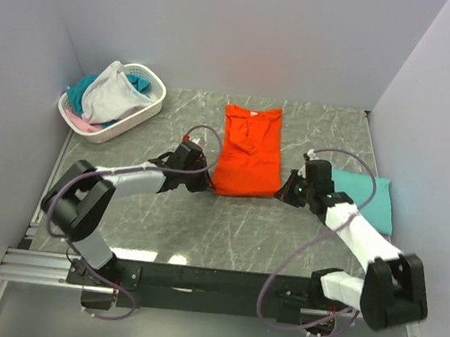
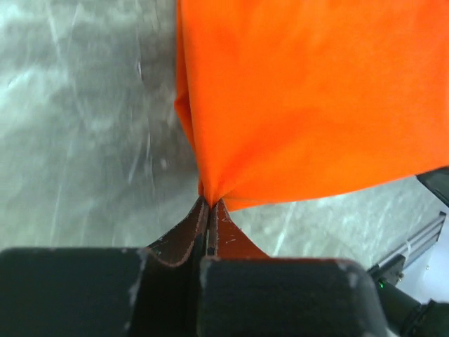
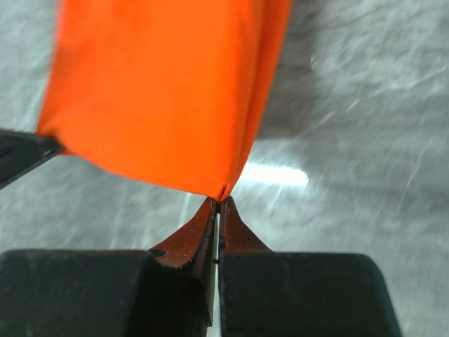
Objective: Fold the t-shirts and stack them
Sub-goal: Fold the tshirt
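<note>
A bright orange t-shirt (image 1: 248, 151) lies folded into a long strip mid-table, collar toward the back wall. My left gripper (image 1: 207, 184) is shut on its near left corner; the wrist view shows orange cloth (image 2: 309, 98) pinched at the fingertips of that gripper (image 2: 209, 203). At the near right corner, my right gripper (image 1: 285, 193) is shut on the hem, with the shirt (image 3: 161, 91) bunched at the tips of that gripper (image 3: 219, 202). A folded teal t-shirt (image 1: 366, 197) lies flat at the right, partly under the right arm.
A white perforated basket (image 1: 138, 111) at the back left holds white, teal and pink garments (image 1: 107, 94). Walls close in the table on the left, back and right. The arm bases and a metal rail (image 1: 35, 265) run along the near edge.
</note>
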`<act>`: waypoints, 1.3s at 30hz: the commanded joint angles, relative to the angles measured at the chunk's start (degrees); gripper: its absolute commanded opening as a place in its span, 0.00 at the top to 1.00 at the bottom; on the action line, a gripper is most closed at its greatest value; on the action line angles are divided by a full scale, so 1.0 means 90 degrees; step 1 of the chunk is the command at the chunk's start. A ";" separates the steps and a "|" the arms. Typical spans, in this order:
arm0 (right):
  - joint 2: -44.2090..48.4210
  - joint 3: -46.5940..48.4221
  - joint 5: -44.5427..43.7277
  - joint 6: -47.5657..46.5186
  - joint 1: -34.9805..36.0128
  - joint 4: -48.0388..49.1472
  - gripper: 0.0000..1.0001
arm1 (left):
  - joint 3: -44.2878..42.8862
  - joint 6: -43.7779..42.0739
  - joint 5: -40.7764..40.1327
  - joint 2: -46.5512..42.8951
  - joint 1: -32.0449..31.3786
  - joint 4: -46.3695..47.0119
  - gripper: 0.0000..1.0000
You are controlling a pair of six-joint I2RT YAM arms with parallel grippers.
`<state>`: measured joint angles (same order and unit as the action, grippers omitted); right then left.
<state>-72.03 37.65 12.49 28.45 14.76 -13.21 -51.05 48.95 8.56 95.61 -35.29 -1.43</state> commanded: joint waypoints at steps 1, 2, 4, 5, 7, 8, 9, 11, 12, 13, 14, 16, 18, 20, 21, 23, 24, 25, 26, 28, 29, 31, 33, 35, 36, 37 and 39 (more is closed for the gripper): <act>0.0970 -0.0208 0.0320 -0.0095 0.0088 -0.0853 1.00 | 0.0290 0.0000 -0.0237 -0.0923 -0.0151 -0.0231 0.99; 0.1165 -0.0267 0.0427 -0.0123 0.0117 -0.0991 1.00 | 0.0359 0.0030 -0.0306 -0.1120 -0.0200 -0.0309 0.99; 0.1722 -0.0306 0.0730 -0.0133 0.0156 -0.1460 1.00 | 0.0496 0.0049 -0.0608 -0.1723 -0.0375 -0.0660 0.99; 0.1898 -0.0297 0.0847 -0.0201 0.0166 -0.1616 1.00 | 0.0525 0.0069 -0.0735 -0.1940 -0.0434 -0.0816 0.99; 0.2347 -0.0219 0.1208 -0.0270 0.0205 -0.2144 1.00 | 0.0603 0.0118 -0.0892 -0.2553 -0.0561 -0.1109 0.99; 0.2475 -0.0180 0.1374 -0.0357 0.0215 -0.2300 1.00 | 0.0642 0.0147 -0.0863 -0.2760 -0.0591 -0.1139 0.99; 0.2708 -0.0141 0.1540 -0.0397 0.0234 -0.2456 1.00 | 0.0759 0.0157 -0.0834 -0.2956 -0.0629 -0.1149 0.99; 0.2953 0.0005 0.2048 -0.0436 0.0273 -0.2828 1.00 | 0.0828 0.0167 -0.0687 -0.3464 -0.0708 -0.1140 0.99; 0.3157 0.0055 0.2282 -0.0475 0.0293 -0.2935 1.00 | 0.0857 0.0176 -0.0668 -0.3610 -0.0747 -0.1169 0.99; 0.3247 0.0113 0.2671 -0.0514 0.0293 -0.3159 1.00 | 0.0848 0.0196 -0.0687 -0.3854 -0.0795 -0.1227 0.99; 0.3315 0.0220 0.2965 -0.0621 0.0341 -0.3248 1.00 | 0.0848 0.0196 -0.0745 -0.3962 -0.0825 -0.1334 0.99; 0.3491 0.0260 0.3502 -0.0709 0.0361 -0.3395 1.00 | 0.0818 0.0245 -0.0843 -0.4206 -0.0854 -0.1461 0.99; 0.3599 0.0280 0.3953 -0.0768 0.0420 -0.3551 1.00 | 0.0789 0.0245 -0.0853 -0.4344 -0.0864 -0.1550 0.99; 0.3686 0.0280 0.4148 -0.0749 0.0420 -0.3561 1.00 | 0.0799 0.0274 -0.0834 -0.4520 -0.0874 -0.1570 0.99; 0.3745 0.0280 0.4246 -0.0710 0.0420 -0.3513 1.00 | 0.0818 0.0274 -0.0834 -0.4559 -0.0874 -0.1550 0.99; 0.3852 0.0260 0.4577 -0.0564 0.0430 -0.3396 1.00 | 0.0809 0.0284 -0.0853 -0.4676 -0.0874 -0.1530 0.99; 0.3892 0.0270 0.4608 -0.0505 0.0430 -0.3289 1.00 | 0.0799 0.0265 -0.0824 -0.4696 -0.0874 -0.1521 0.99; 0.3931 0.0289 0.4589 -0.0456 0.0420 -0.3249 1.00 | 0.0789 0.0264 -0.0843 -0.4715 -0.0874 -0.1511 0.99; 0.3979 0.0318 0.4492 -0.0388 0.0430 -0.3229 1.00 | 0.0799 0.0264 -0.0872 -0.4706 -0.0874 -0.1482 0.99; 0.4009 0.0377 0.4034 -0.0368 0.0430 -0.3229 1.00 | 0.0799 0.0284 -0.0941 -0.4657 -0.0874 -0.1404 0.99; 0.4019 0.0377 0.3839 -0.0261 0.0420 -0.3181 1.00 | 0.0789 0.0294 -0.0931 -0.4618 -0.0874 -0.1365 0.99; 0.4019 0.0397 0.3282 -0.0057 0.0420 -0.3015 1.00 | 0.0721 0.0235 -0.1163 -0.4424 -0.0864 -0.1267 0.99; 0.3951 0.0445 0.2814 0.0032 0.0410 -0.2917 1.00 | 0.0555 0.0138 -0.1185 -0.4248 -0.0864 -0.1170 0.99; 0.3883 0.0533 0.2607 0.0140 0.0420 -0.2829 1.00 | 0.0399 0.0099 -0.1302 -0.3974 -0.0855 -0.1023 0.99; 0.3844 0.0572 0.2442 0.0169 0.0420 -0.2722 1.00 | 0.0321 0.0060 -0.1351 -0.3780 -0.0835 -0.1003 0.99; 0.3824 0.0602 0.2344 0.0208 0.0420 -0.2683 1.00 | 0.0243 0.0040 -0.1351 -0.3681 -0.0806 -0.0993 0.99; 0.3678 0.0699 0.2168 0.0228 0.0420 -0.2653 1.00 | 0.0018 0.0001 -0.1361 -0.3418 -0.0728 -0.0974 0.99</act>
<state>-37.93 40.38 36.80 29.02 18.24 -40.84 -46.24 50.41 -1.54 62.87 -42.76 -14.06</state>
